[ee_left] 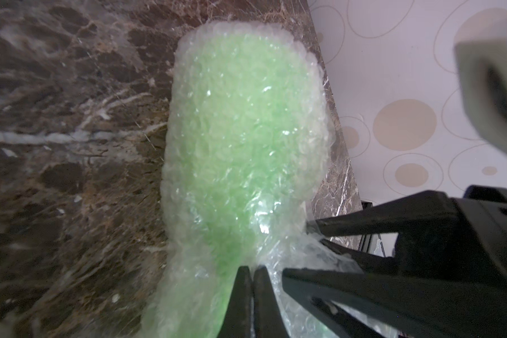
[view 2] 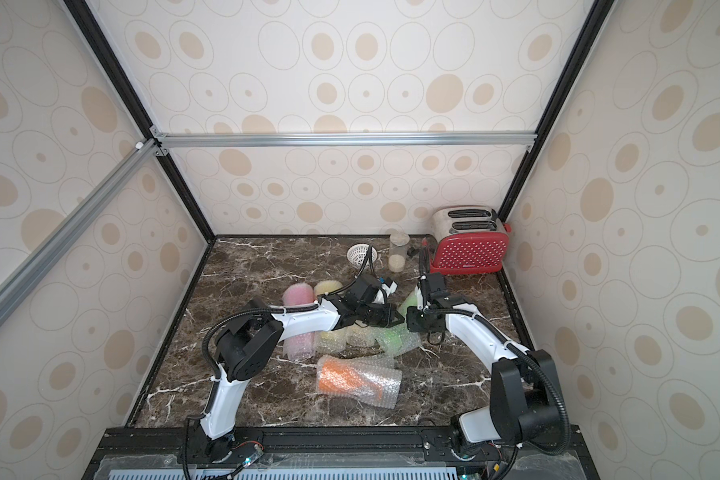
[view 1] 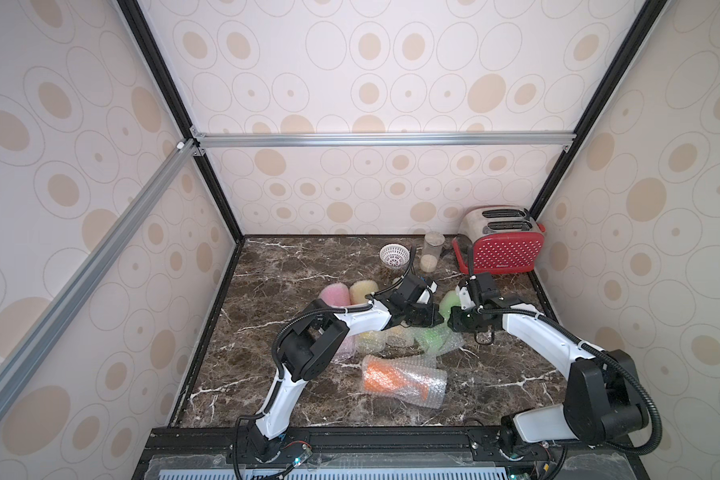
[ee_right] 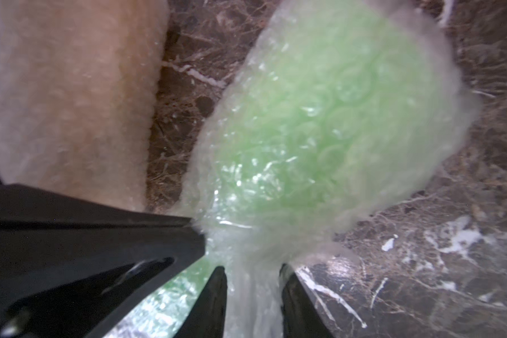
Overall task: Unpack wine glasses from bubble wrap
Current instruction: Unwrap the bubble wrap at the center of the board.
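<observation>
Two grippers meet at the green wine glass (view 1: 448, 302), which lies in its bubble wrap (ee_left: 293, 257) right of the bench's (view 1: 267, 270) middle, towards the far edge. Left gripper (ee_left: 251, 267) is clenched on a fold of that wrap at the narrow end. Right gripper (ee_right: 253, 267) has its jaws parted, with a twisted tail of wrap running between them. Orange glass (view 1: 387, 380), wrapped, lies near the front edge. Pink glass (view 1: 334, 296) and yellow glass (view 1: 363, 291), both wrapped, sit side by side left of the middle. Toaster (view 1: 501, 245) fills the far right corner
</observation>
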`<state>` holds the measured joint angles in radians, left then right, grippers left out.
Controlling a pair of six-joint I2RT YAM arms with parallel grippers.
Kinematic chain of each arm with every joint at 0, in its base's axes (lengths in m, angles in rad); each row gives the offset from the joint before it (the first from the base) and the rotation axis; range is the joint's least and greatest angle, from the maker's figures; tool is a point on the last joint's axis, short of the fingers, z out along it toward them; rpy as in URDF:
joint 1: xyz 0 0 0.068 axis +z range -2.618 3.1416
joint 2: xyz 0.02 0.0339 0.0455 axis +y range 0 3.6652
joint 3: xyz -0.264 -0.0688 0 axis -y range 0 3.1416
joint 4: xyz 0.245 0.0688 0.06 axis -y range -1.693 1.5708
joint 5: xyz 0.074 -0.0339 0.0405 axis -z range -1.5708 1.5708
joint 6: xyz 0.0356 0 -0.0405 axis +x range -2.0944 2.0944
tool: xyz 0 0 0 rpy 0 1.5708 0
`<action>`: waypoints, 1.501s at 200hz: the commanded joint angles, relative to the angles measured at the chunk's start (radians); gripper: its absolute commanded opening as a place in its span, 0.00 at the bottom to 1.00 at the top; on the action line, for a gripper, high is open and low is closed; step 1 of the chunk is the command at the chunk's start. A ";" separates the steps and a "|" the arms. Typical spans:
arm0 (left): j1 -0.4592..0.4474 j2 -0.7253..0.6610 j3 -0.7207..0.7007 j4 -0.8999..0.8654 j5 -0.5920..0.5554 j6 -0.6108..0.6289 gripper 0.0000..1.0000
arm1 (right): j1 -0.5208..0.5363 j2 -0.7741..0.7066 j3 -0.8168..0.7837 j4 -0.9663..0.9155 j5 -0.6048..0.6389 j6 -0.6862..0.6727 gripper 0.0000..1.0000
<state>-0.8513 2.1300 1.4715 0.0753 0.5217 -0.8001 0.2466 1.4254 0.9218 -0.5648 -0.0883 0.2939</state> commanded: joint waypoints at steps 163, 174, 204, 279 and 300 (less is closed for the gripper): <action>-0.034 -0.001 0.051 0.034 -0.046 -0.088 0.00 | 0.004 0.092 0.075 0.051 0.142 0.079 0.33; -0.035 0.001 0.052 0.029 -0.046 -0.086 0.00 | 0.005 0.092 0.078 0.055 0.147 0.085 0.33; -0.038 0.004 0.055 0.025 -0.046 -0.071 0.00 | 0.005 0.101 0.101 0.060 0.157 0.094 0.33; -0.047 0.024 0.087 -0.026 -0.046 0.001 0.00 | 0.002 0.160 0.187 0.078 0.152 0.118 0.33; -0.052 0.025 0.088 -0.036 -0.067 0.011 0.00 | 0.003 0.179 0.207 0.080 0.150 0.130 0.33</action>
<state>-0.8722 2.1380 1.5234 0.0875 0.4351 -0.8314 0.2478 1.5814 1.0821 -0.5335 0.0555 0.3912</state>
